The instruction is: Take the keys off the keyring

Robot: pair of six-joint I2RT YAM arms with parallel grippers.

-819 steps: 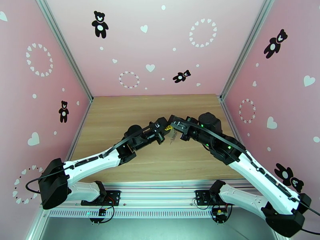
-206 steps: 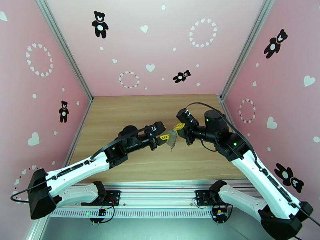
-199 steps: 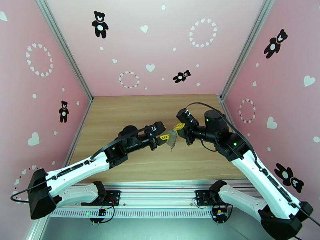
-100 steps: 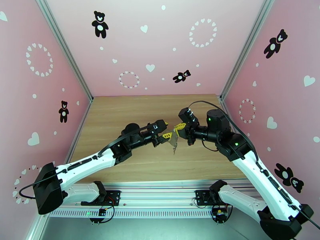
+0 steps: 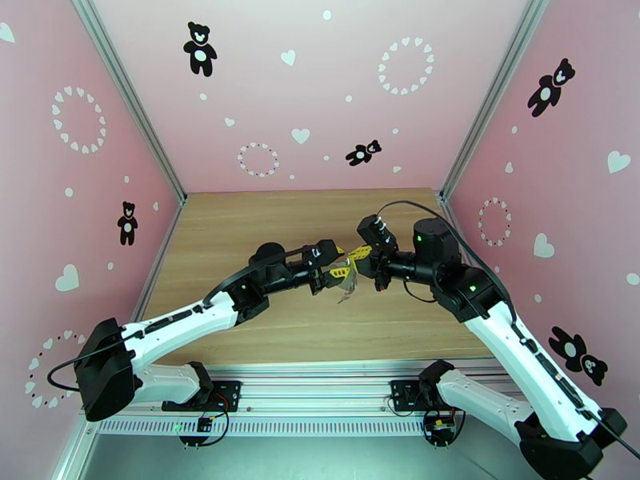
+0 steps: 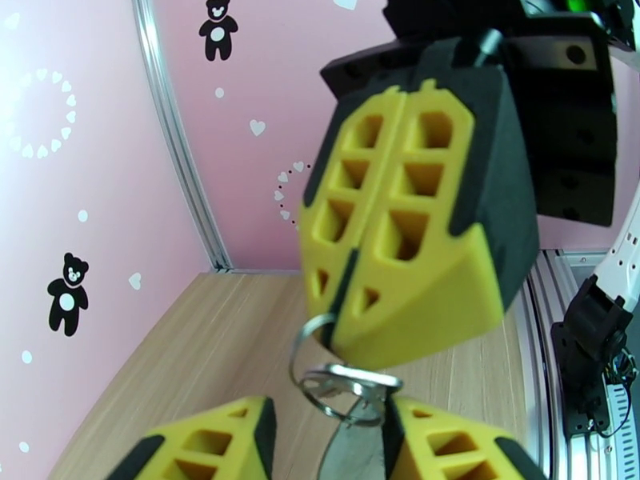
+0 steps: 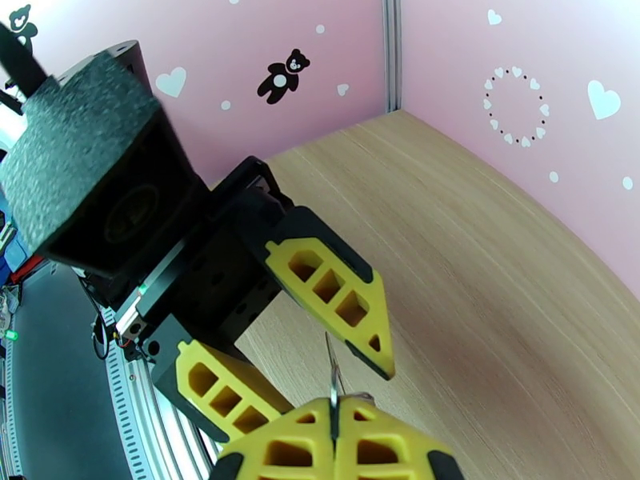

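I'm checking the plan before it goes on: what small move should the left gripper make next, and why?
Probably close the left gripper on the key. It is open, and the key appears to hang between its sides from the ring, which is pinched in the shut right gripper.

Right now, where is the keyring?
In the top view the keyring hangs above the middle of the table, pinched by the shut right hand, with the open left hand around it.
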